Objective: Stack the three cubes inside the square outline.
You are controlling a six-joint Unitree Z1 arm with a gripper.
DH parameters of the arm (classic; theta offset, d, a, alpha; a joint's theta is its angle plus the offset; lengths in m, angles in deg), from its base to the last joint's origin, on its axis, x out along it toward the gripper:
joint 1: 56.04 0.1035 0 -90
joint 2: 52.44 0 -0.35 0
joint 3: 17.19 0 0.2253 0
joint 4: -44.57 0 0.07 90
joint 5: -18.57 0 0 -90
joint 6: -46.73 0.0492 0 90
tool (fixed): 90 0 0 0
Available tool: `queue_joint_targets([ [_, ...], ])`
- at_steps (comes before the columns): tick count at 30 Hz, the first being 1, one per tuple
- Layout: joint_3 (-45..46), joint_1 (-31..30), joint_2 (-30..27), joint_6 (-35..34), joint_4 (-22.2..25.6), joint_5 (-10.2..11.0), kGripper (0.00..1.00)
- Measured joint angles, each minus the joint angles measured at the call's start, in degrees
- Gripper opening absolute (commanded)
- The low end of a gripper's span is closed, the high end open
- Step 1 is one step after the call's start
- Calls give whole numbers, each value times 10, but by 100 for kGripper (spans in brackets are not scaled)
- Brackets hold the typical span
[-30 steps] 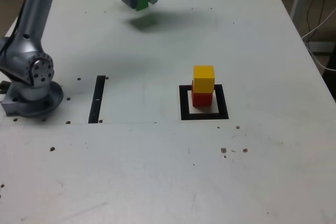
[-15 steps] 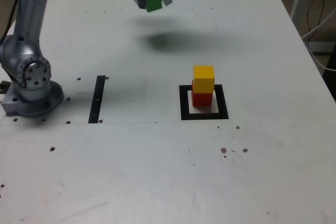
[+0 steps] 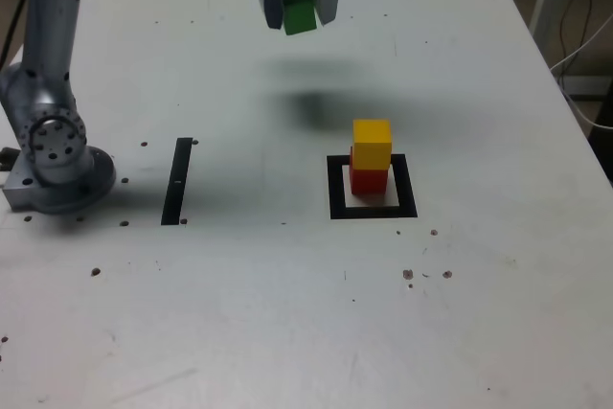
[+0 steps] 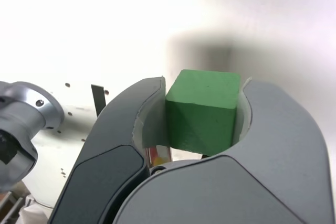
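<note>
Carry step: fingers (image 3: 298,9) clamp the green cube (image 3: 300,11) above the worktop; next, centring over the yellow cube (image 3: 372,144).

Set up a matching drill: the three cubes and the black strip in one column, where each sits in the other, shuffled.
1. green cube
2. yellow cube
3. red cube
4. black strip

A. lowest in the square outline
B. flat on the table, near the arm's base
C. clamped in the gripper, off the table
D. resting on another cube

Pairs: 1-C, 2-D, 3-A, 4-B
</note>
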Motion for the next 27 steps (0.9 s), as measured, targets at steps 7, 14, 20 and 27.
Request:
queue_joint_targets([
  [7,-8,-67,-5,-13,12,12,27],
  [14,-39,-150,-3,-28,29,41,27],
  [20,-53,-199,12,-43,36,47,27],
  [27,-63,-225,30,-50,37,25,27],
])
